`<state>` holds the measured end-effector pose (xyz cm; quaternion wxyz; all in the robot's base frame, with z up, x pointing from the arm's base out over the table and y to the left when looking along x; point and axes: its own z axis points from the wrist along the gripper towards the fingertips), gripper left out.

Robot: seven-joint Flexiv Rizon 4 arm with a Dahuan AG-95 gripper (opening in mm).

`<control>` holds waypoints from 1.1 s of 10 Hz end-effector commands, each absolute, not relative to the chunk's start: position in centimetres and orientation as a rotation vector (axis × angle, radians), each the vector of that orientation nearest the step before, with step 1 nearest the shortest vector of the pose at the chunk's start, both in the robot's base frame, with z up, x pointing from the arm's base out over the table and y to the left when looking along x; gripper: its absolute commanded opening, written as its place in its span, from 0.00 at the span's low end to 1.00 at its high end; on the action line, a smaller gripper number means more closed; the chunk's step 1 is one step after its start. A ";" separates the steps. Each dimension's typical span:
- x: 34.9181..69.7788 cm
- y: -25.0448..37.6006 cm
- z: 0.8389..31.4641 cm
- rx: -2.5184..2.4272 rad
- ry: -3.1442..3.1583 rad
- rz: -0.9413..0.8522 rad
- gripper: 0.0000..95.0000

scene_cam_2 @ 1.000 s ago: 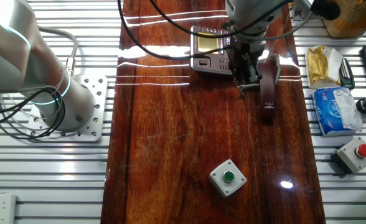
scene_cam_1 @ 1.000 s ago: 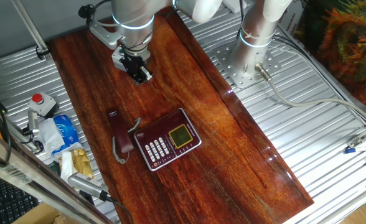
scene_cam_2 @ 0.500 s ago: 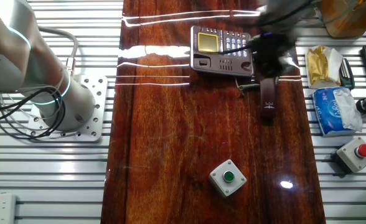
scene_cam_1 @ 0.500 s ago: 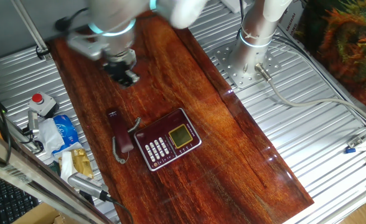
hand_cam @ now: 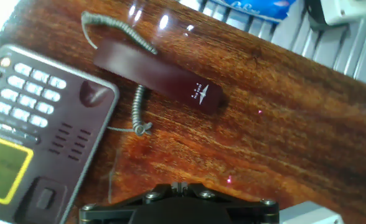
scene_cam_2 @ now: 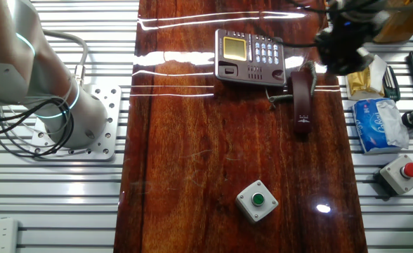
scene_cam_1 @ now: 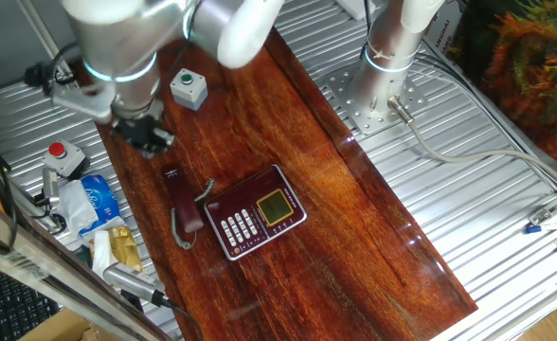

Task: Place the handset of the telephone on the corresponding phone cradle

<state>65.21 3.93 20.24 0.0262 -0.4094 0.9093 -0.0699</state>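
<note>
Dark red-brown wood tabletop (scene_cam_1: 288, 123) fills the middle of both fixed views, w/ ribbed metal decking around it. I've got the handset (scene_cam_1: 184, 201) lying flat on the wood at centre-left of one fixed view, just beside the telephone (scene_cam_1: 256, 224) but not on it; in the other fixed view the handset (scene_cam_2: 302, 100) sits at upper right, parallel to the base's edge. Curly cord (hand_cam: 139, 106) runs from the handset toward the base, loose on the wood, so there's slack to lift it. The phone cradle (scene_cam_1: 220, 240) looks like the maroon strip on the keypad side nearest the handset; I judge it empty.

Gripper (scene_cam_1: 146, 137) hangs above the upper-left part of the table in that view, short of the handset's far end and apart from it. In the other fixed view it's a dark blur (scene_cam_2: 343, 46) near the top right edge. Hand view looks down at the handset (hand_cam: 158, 76) lying diagonally in the upper half, so I read this as lining up for the pick. Fingers are in that frame, at the bottom; the jaws are together.

Green button box (scene_cam_1: 189, 87) sits upper left, tissue pack (scene_cam_2: 376, 125) and red e-stop (scene_cam_2: 402, 173) off to the side, none in the way. Pick not yet made. Next I'd need to centre across the handset's narrow width.
</note>
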 end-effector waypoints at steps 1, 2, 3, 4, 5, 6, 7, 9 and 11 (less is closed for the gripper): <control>66.0 7.6 18.9 -1.442 2.674 -0.256 0.00; 65.9 8.0 18.7 -1.486 2.648 -0.249 0.00; 66.0 8.2 18.3 -1.527 2.610 -0.193 0.00; 66.1 8.0 17.5 -1.527 2.602 -0.164 0.00; 66.3 7.9 16.6 -1.526 2.603 -0.165 0.00; 66.4 7.8 15.8 -1.514 2.610 -0.171 0.00; 66.6 7.7 14.8 -1.499 2.623 -0.179 0.00; 66.8 7.6 13.4 -1.508 2.610 -0.175 0.00; 66.9 7.5 12.6 -1.536 2.596 -0.164 0.20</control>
